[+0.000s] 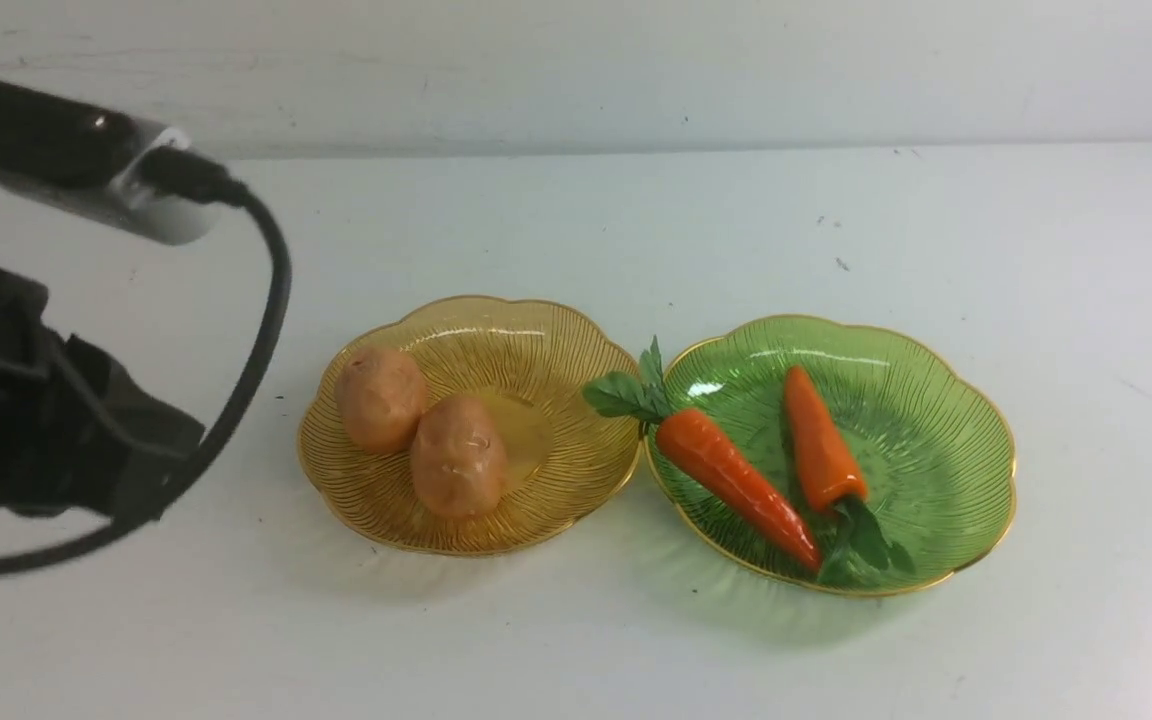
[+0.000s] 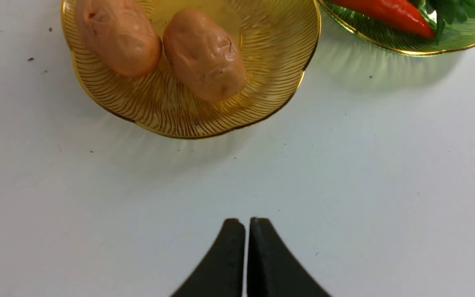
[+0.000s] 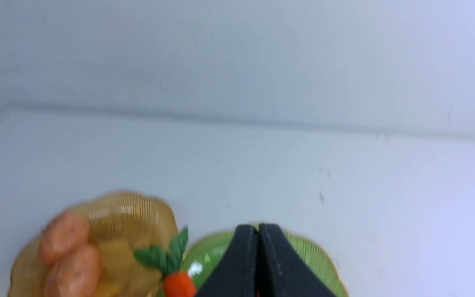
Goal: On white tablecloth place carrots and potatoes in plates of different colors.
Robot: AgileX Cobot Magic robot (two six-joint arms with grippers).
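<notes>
- Potatoes (image 1: 381,398): two, tan, laid side by side and touching inside the amber plate (image 1: 556,335), toward its left half, so that one kind is kept to one colour.
- Carrots (image 1: 736,485): two, orange, laid in the green plate (image 1: 936,430) with their tops pointing opposite ways. The leaves of one overhang the rim toward the amber plate.
- Amber plate and green plate: set rim to rim on the white tablecloth (image 1: 576,220), amber at left, green at right. The sorting is judged complete.
- Left end effector (image 2: 246,222): clenched, nothing gripped, held over bare surface near the amber plate and apart from it.
- Right end effector (image 3: 257,229): clenched and empty, with the green plate seen beyond its tips. It is absent from the front view.
</notes>
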